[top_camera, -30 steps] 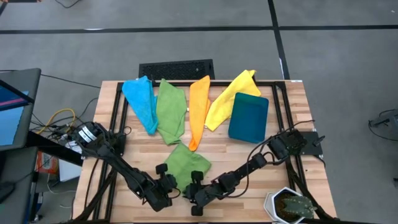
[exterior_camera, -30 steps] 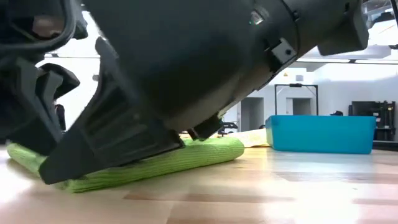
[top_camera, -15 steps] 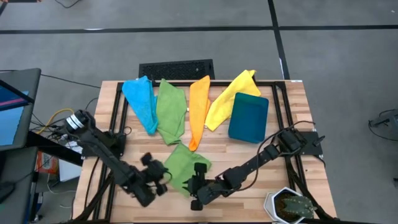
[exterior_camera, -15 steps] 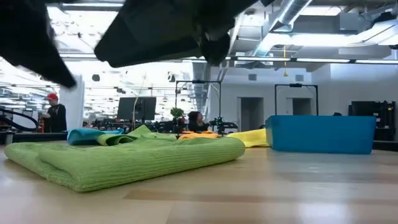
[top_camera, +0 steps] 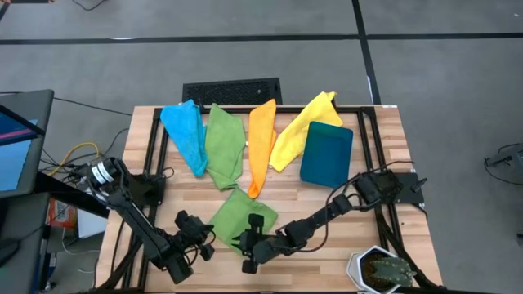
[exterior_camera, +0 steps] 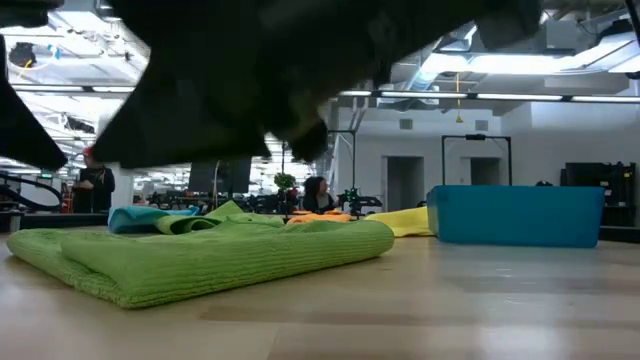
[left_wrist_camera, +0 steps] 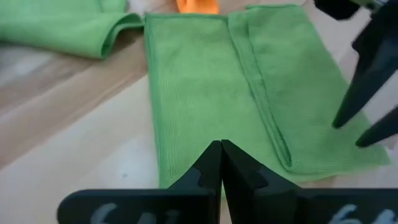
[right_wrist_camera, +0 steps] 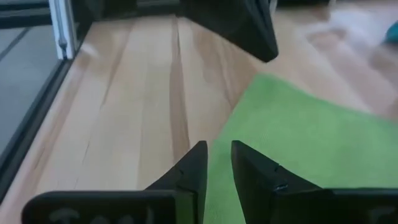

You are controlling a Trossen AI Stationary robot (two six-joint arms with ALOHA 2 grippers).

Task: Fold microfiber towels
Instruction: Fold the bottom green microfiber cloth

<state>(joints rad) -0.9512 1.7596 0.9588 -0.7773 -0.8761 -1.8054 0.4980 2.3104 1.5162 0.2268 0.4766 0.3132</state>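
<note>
The folded green towel [top_camera: 239, 216] lies flat near the front edge of the bench [top_camera: 384, 131], with four more towels fanned out behind it: blue [top_camera: 185, 131], green [top_camera: 224, 144], orange [top_camera: 261, 140] and yellow [top_camera: 299, 126], and a teal bin [top_camera: 327, 153] beside the yellow one. A second ago both grippers were pressed down on the folded towel from either side; now both have lifted clear of it. The left gripper [top_camera: 198, 237] has pulled back to the towel's left edge, its fingers together and empty. The right gripper [top_camera: 248, 247] hangs just off the towel's front corner, its fingers [right_wrist_camera: 252, 169] a narrow gap apart, holding nothing. A potted plant [top_camera: 378, 269] sits at the front right corner.
</note>
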